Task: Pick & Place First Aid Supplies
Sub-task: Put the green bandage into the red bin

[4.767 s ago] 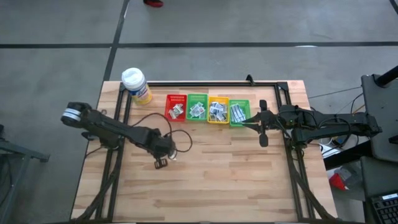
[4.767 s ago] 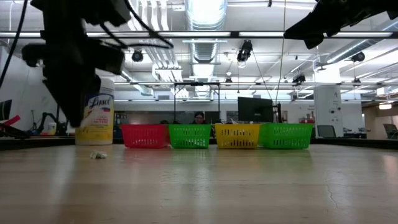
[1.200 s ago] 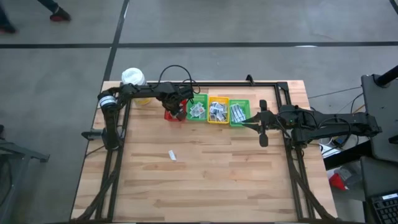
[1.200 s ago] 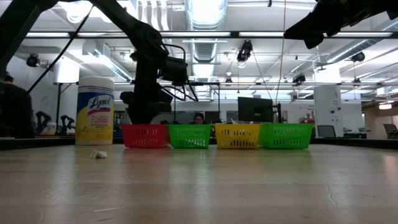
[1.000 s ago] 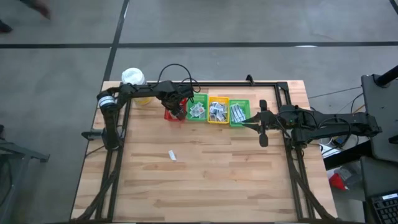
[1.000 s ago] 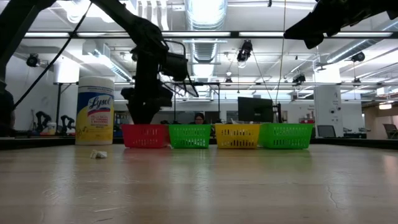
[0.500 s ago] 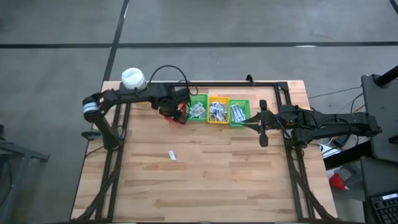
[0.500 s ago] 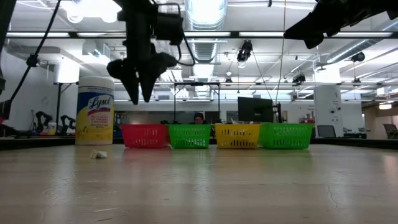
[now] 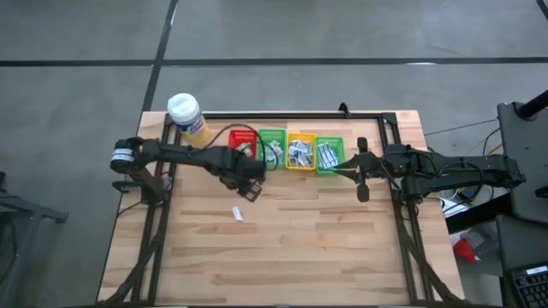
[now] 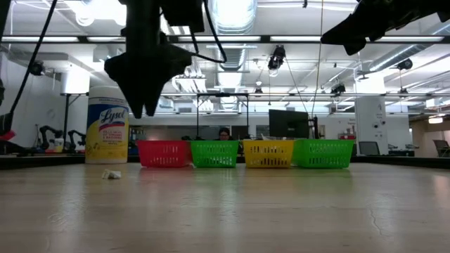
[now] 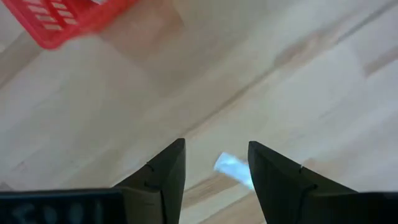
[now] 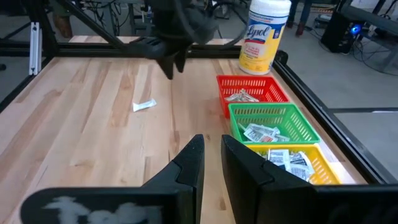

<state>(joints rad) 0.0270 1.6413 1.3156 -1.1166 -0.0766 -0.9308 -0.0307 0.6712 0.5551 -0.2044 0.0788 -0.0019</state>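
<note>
1. Packet [image 9: 237,214], one small white piece, lies alone on the bare bench [image 9: 291,248], well apart from the baskets.
2. More packets fill the row of four baskets at the bench's far edge: red [image 9: 241,140], green [image 9: 272,147], yellow [image 9: 300,151], green [image 9: 330,154].
3. Left pincer [image 9: 250,192] hangs above the bench between the red basket and the lone packet, fingers spread and empty.
4. Only the left wrist view shows that packet [image 11: 233,168] framed between the parted fingers [image 11: 168,168], with the red basket's corner [image 11: 68,22] beyond.
5. Low view shows the left pincer [image 10: 144,109] well clear of the wood, tips pointing down.
6. Right pincer [image 9: 361,170] waits beside the right-hand green basket, fingers nearly together, holding nothing; its wrist view alone shows the basket contents up close.
7. Yellow bottle [image 9: 187,115] stands at the far left corner.
</note>
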